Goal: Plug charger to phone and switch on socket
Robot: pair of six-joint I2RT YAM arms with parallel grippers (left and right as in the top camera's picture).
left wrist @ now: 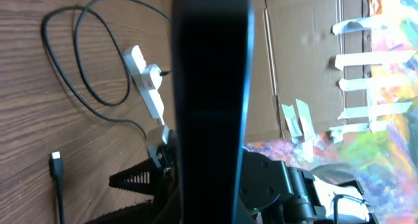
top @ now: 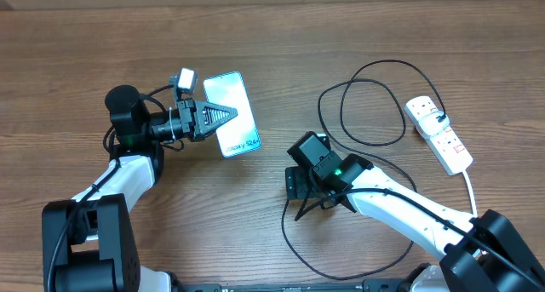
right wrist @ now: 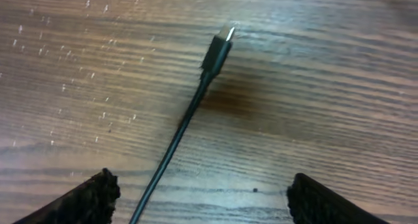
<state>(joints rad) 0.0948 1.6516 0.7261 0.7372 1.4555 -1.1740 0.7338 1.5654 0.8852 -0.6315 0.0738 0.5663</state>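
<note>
My left gripper (top: 228, 115) is shut on the phone (top: 232, 92), gripping its left long edge; the light screen faces up. In the left wrist view the phone (left wrist: 209, 87) shows edge-on as a dark bar. The black charger cable (top: 375, 113) loops from the white socket strip (top: 438, 134) to under my right arm. Its connector tip (right wrist: 220, 46) lies on the wood ahead of my open right gripper (right wrist: 209, 204), with the cable running back between the fingers, nearer the left one. The tip (left wrist: 55, 157) and socket (left wrist: 147, 80) also show in the left wrist view.
The wooden table (top: 102, 37) carries the strip's white cord (top: 470, 186) at the right. More black cable loops near the front edge (top: 294, 241). The right gripper (left wrist: 127, 196) shows in the left wrist view, beyond the phone.
</note>
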